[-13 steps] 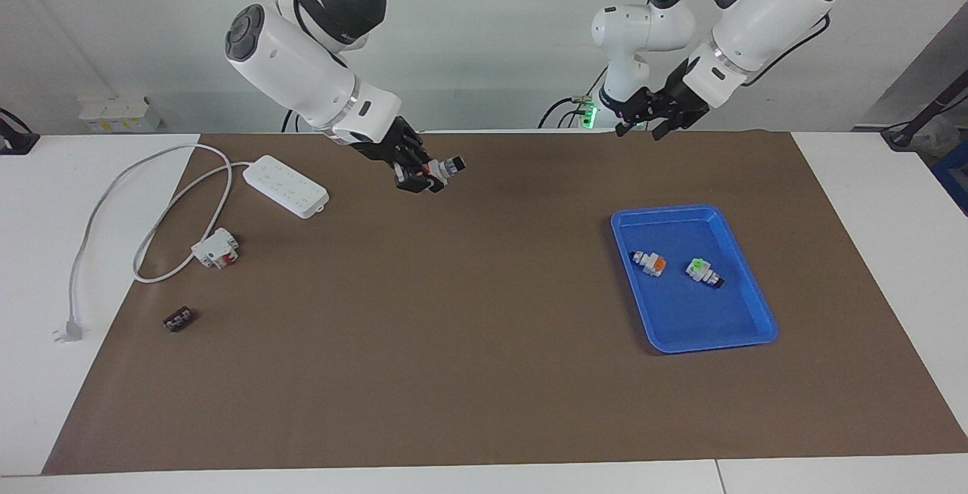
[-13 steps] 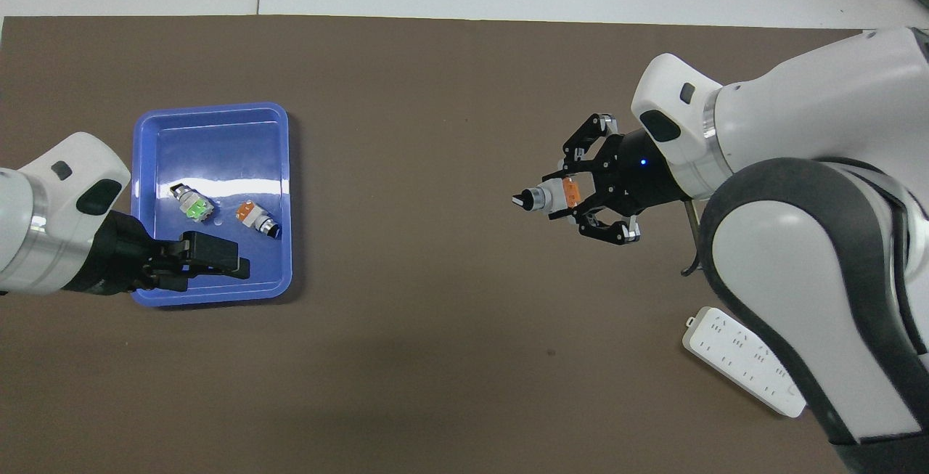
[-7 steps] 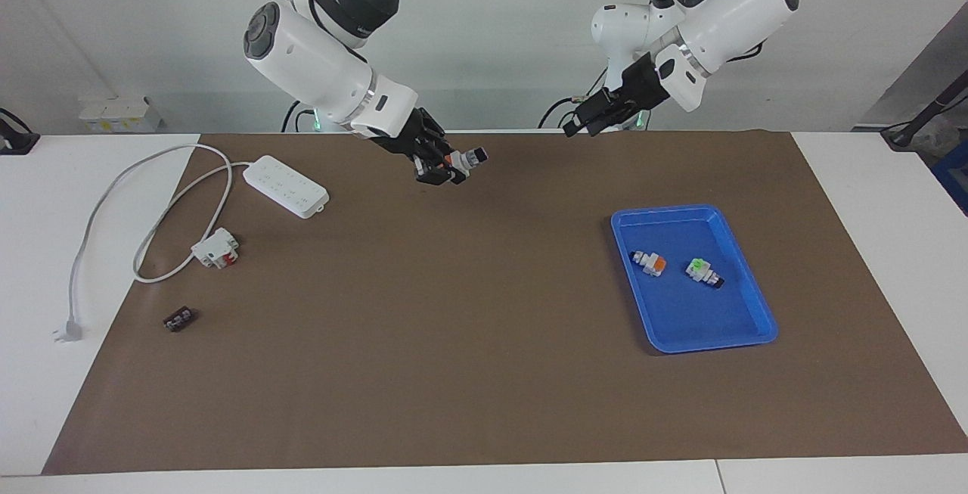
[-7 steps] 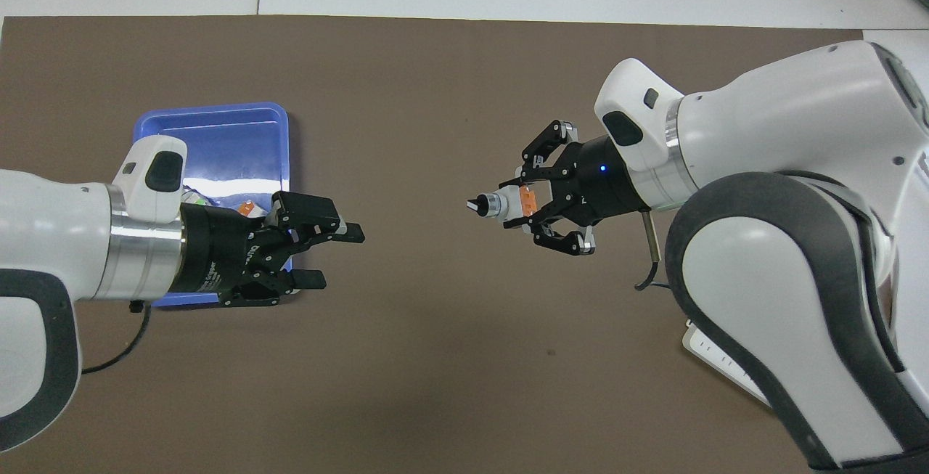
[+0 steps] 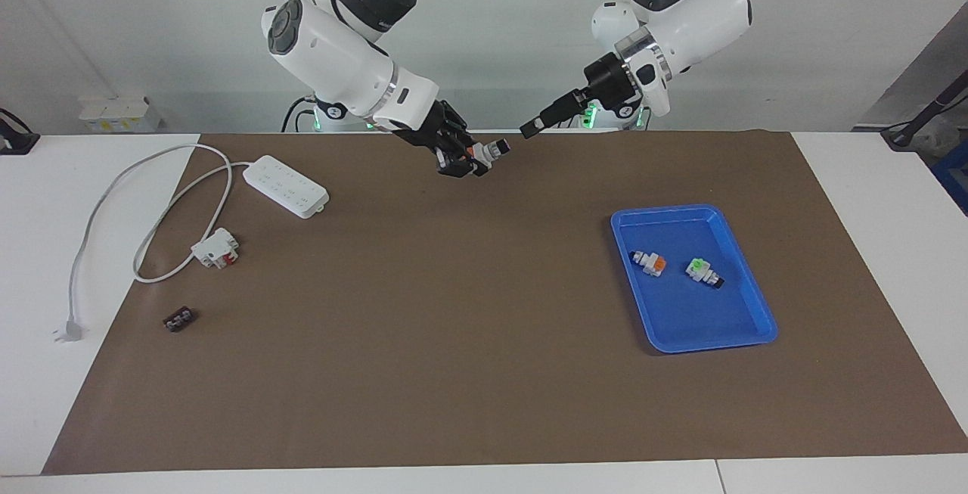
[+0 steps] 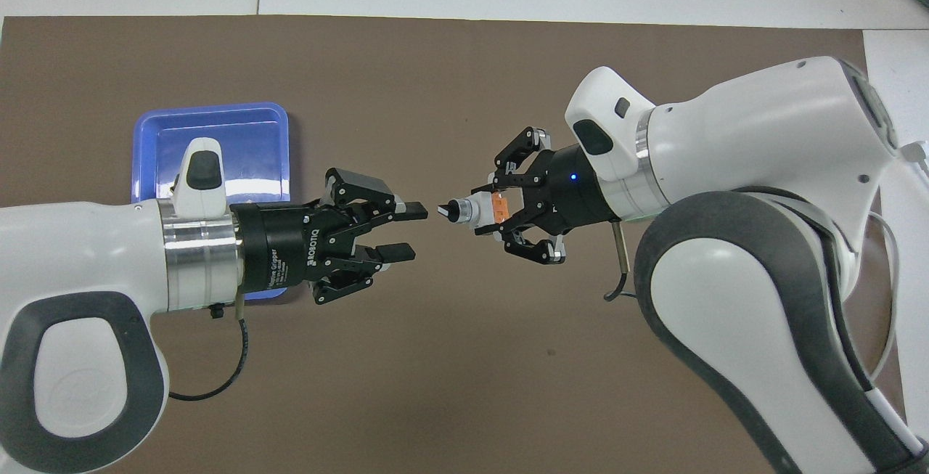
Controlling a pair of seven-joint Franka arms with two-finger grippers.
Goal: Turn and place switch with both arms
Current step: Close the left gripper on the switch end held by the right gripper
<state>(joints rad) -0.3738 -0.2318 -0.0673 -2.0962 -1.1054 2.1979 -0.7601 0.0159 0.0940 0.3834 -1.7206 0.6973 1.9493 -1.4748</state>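
Brown mat (image 5: 454, 327) over a white table. Right gripper (image 6: 501, 214) clamped on the switch (image 6: 475, 210), raised over the mat's middle, black knob toward the left gripper (image 6: 406, 231); that one faces it, fingers apart, just short of the knob. Blue tray (image 5: 745, 327) toward the left arm's end: two more switches. Toward the right arm's end: power strip (image 5: 286, 186), white block with red parts (image 5: 215, 247), small dark block (image 5: 179, 319).

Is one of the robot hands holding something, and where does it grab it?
Yes. The right gripper holds the switch by its white-and-orange body, black knob sticking out. The left gripper is open, just short of the knob, holding nothing.
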